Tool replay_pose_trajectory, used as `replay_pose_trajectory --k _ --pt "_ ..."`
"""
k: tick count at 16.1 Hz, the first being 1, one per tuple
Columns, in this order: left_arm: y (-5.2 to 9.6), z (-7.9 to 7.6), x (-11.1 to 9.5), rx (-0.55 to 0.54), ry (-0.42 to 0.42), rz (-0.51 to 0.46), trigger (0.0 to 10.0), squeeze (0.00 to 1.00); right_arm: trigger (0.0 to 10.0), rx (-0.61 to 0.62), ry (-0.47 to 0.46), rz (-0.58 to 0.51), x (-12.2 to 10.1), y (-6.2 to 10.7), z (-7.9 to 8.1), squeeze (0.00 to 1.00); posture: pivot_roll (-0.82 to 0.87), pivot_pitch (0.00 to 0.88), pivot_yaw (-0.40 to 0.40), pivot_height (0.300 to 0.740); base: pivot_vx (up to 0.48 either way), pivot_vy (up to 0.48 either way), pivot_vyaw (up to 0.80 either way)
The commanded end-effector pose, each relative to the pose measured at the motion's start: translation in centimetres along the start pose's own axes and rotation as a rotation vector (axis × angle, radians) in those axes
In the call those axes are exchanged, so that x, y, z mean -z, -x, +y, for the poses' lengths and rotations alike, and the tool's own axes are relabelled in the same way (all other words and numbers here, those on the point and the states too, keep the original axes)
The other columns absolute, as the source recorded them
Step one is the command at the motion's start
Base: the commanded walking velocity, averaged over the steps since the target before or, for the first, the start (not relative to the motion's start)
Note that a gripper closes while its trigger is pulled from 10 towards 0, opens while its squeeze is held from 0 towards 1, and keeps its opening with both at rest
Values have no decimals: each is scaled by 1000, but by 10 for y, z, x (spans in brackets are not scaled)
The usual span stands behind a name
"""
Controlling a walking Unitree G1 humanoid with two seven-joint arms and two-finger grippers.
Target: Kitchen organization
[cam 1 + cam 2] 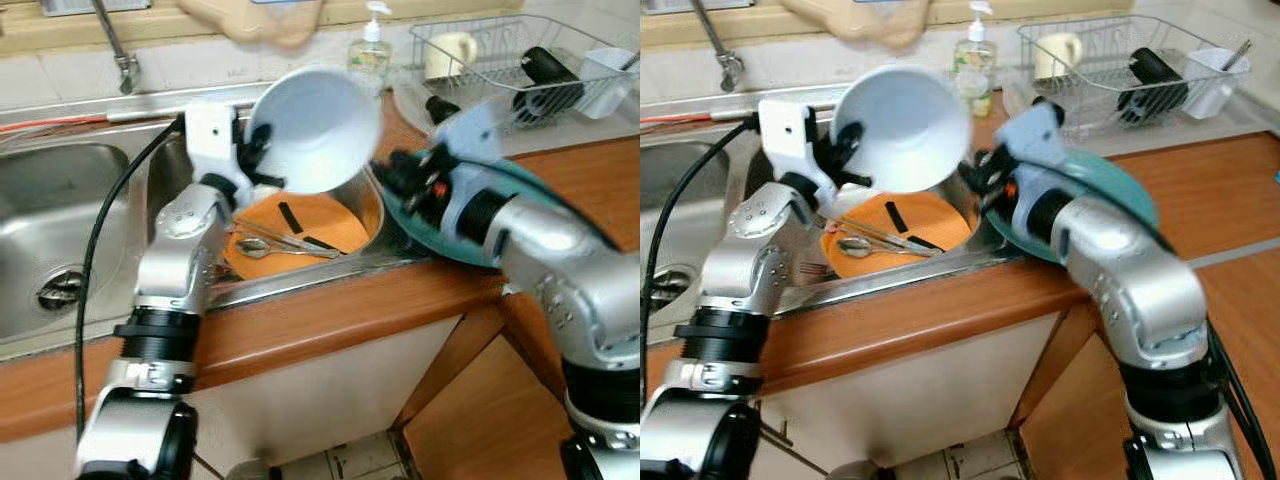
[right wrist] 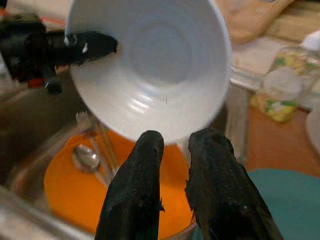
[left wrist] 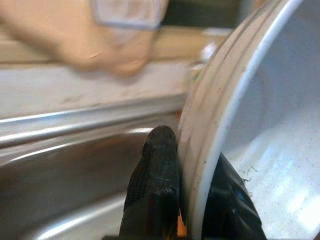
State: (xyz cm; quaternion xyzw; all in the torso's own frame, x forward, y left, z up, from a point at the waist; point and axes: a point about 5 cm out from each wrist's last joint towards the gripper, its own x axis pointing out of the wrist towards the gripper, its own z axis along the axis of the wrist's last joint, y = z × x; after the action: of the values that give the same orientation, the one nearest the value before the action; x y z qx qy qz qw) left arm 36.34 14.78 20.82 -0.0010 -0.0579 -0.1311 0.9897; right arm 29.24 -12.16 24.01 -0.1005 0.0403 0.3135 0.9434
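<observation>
My left gripper (image 1: 255, 150) is shut on the rim of a white bowl (image 1: 315, 125), which it holds tilted above the right sink basin. In the left wrist view one finger (image 3: 157, 165) presses the bowl's outside and the other sits inside the rim. Below the bowl, an orange plate (image 1: 330, 222) lies in the basin with a spoon (image 1: 255, 245) and other cutlery on it. My right gripper (image 2: 176, 140) is open with nothing between its fingers, its tips just short of the bowl's lower rim. It hovers over a teal plate (image 1: 1120, 185) on the counter.
A wire dish rack (image 1: 500, 60) with a mug and cups stands at the back right, with a soap bottle (image 1: 370, 50) beside it. The faucet (image 1: 115, 45) and the left basin (image 1: 60, 230) lie to the left. A wooden counter edge (image 1: 330, 320) runs along the front.
</observation>
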Motion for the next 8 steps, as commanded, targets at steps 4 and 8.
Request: replay_pose_trajectory --k 4,8 --pt "0 14 20 -30 -168 173 0 0 10000 -19 69 61 8 3 2 0 -82 0 34 740 0 0 0" --pt "0 12 49 14 -230 331 0 0 10000 -89 119 116 15 4 11 0 -90 0 35 740 0 0 0"
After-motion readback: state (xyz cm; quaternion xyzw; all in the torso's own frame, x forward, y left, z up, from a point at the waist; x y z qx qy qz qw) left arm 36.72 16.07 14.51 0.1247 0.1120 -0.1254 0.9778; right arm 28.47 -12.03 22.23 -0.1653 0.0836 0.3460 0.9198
